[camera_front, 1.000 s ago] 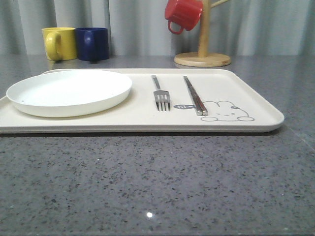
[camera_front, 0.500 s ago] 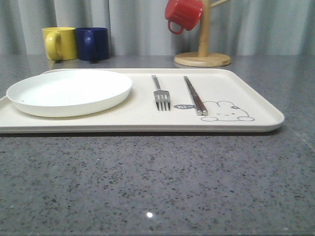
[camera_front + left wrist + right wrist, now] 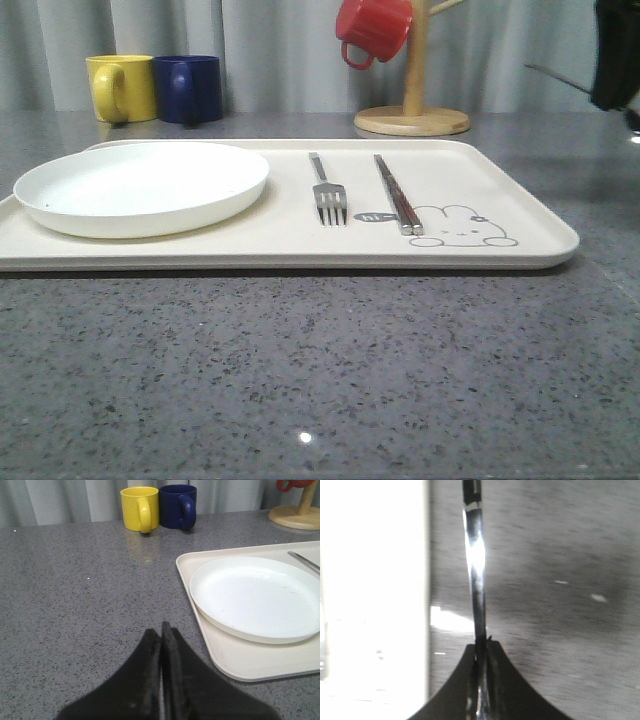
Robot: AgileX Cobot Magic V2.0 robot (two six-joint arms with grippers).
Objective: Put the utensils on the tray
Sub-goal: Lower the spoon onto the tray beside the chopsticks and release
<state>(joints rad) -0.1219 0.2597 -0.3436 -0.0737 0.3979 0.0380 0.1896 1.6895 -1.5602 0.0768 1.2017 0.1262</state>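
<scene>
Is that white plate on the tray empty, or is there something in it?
Empty. The white plate shows a bare, clean surface; the fork and chopsticks lie beside it on the tray.

right gripper (image 3: 612,60) entered above the table's far right edge | holds slim silver spoon handle (image 3: 556,76) | clamped in its fingers (image 3: 470,680)

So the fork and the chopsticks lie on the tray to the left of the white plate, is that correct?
Not quite. In the front view the fork and the chopsticks do lie on the tray, but to the right of the white plate, not to its left. The fork is the nearer of the two to the plate.
</scene>
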